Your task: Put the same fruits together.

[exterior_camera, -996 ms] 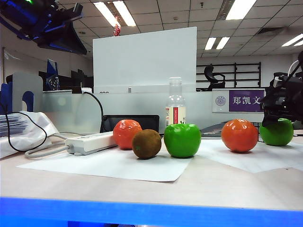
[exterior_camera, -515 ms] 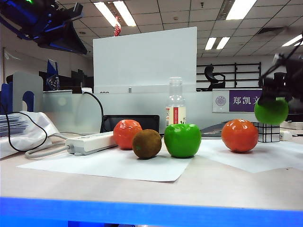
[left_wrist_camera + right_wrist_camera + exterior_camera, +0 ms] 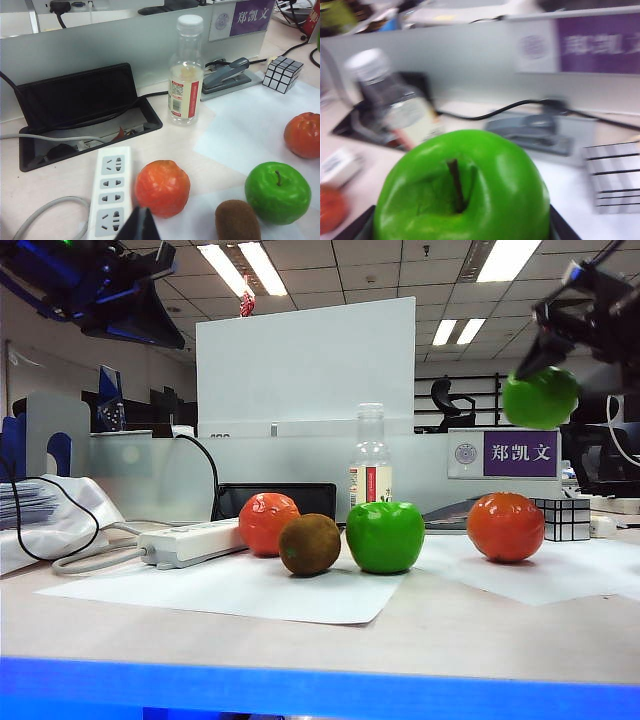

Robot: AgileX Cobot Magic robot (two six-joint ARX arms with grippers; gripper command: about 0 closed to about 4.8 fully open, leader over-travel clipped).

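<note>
The right end effector (image 3: 548,368) hangs high at the right of the exterior view, well above the table (image 3: 470,625), its jaws spread wide around a glossy bright-green apple with a brown stem (image 3: 541,398); the right wrist view shows that held apple (image 3: 462,189) filling the frame, a dark pad at either side of it. The left end effector (image 3: 139,226) sits high at the upper left of the exterior view, over the near end of the white power strip (image 3: 110,191); in its wrist view only dark tips pressed together into a point show, so it looks narrow and holds nothing. On the white paper sheets (image 3: 250,590) a row of fruit rests: a ridged orange-red tangerine (image 3: 268,523), a fuzzy brown kiwi (image 3: 310,544) just in front of it with a clear gap between them, a second glossy green apple (image 3: 385,536) just beside the kiwi, and a second orange-red tangerine (image 3: 506,527) well apart to the right. Behind them stand a clear plastic bottle with a white cap (image 3: 371,462) and, near the right tangerine, a silver mirror cube (image 3: 565,519).
</note>
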